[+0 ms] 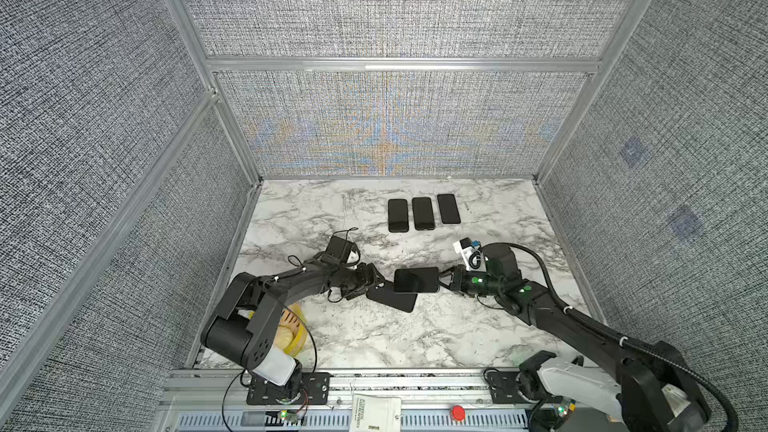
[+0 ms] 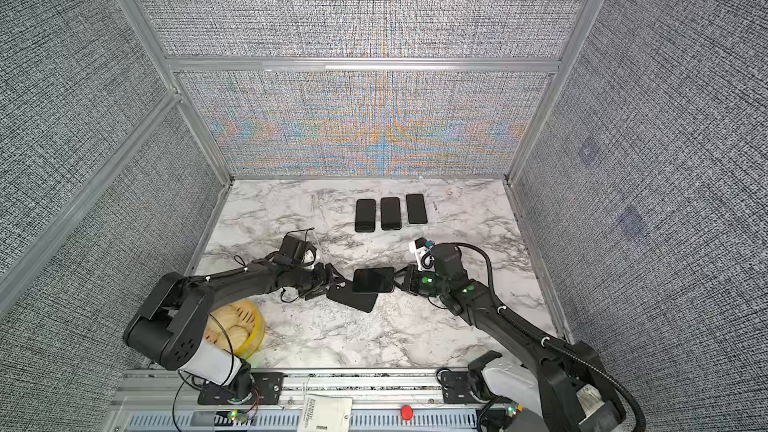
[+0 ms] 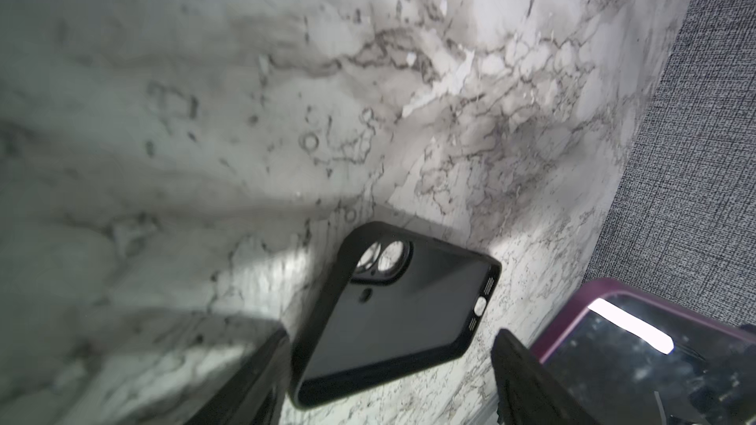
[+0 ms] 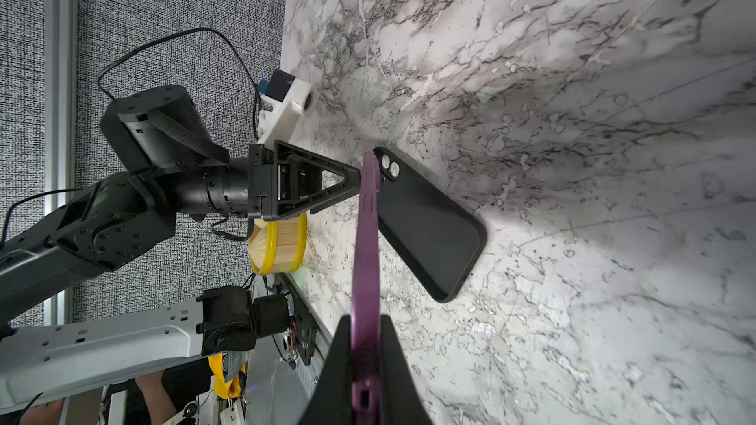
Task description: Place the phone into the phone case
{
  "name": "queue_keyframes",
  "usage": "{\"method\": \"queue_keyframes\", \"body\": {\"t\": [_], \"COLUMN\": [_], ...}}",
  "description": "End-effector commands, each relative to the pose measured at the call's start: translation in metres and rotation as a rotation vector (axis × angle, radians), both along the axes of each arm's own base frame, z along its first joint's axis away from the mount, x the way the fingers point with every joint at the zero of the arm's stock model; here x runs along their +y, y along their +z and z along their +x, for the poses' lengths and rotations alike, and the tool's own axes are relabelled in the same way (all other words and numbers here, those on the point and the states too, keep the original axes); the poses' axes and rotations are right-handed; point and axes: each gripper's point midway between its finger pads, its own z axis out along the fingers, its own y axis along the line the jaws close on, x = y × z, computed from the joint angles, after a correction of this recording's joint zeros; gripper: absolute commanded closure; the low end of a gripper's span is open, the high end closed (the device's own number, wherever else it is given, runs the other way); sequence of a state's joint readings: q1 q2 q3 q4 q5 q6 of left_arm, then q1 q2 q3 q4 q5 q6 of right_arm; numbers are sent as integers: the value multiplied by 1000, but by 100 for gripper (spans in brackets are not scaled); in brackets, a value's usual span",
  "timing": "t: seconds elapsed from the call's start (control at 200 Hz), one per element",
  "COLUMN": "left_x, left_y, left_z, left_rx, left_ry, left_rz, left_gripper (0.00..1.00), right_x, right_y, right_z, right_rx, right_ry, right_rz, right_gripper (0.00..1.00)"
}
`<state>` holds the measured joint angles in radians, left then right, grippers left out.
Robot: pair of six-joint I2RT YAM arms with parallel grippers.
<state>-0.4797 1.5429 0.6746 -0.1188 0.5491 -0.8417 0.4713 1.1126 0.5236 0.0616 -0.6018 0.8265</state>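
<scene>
Right wrist view: the right gripper [image 4: 365, 322] is clamped on the end of one purple-edged phone [image 4: 365, 239], held edge-on over the single black phone case [image 4: 429, 222], which lies empty mid-table. Around that case the left gripper [image 3: 390, 337] stands wide, a finger on either side, not closed on it. On the marble table [image 1: 374, 338], three other phones [image 1: 423, 213] line up at twelve o'clock; one yellow basket [image 2: 249, 326] sits at eight.

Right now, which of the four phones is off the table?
The purple-edged phone clamped in the right gripper, over the black case; the other three phones lie flat in a row.
</scene>
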Motion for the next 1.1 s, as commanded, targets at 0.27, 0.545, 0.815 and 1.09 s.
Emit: {"method": "queue_keyframes", "body": {"t": [0.27,0.545,0.815,1.09], "left_x": [-3,4,-4,-8], "left_y": [7,17,5,0], "left_z": [-14,9,13,13], "left_rx": [4,-39,-18,-3], "left_ry": [6,4,-15,-25], "left_rz": [-6,-29,-67,-88], "left_gripper": [21,20,22,27], "right_x": [13,36,34,34], "right_y": [-8,-22,-44,-66], "right_z": [1,7,4,3], "right_rx": [104,179,232,268], "right_ry": [10,2,-21,-8], "right_rz": [81,147,107,61], "right_gripper": [100,100,100,100]}}
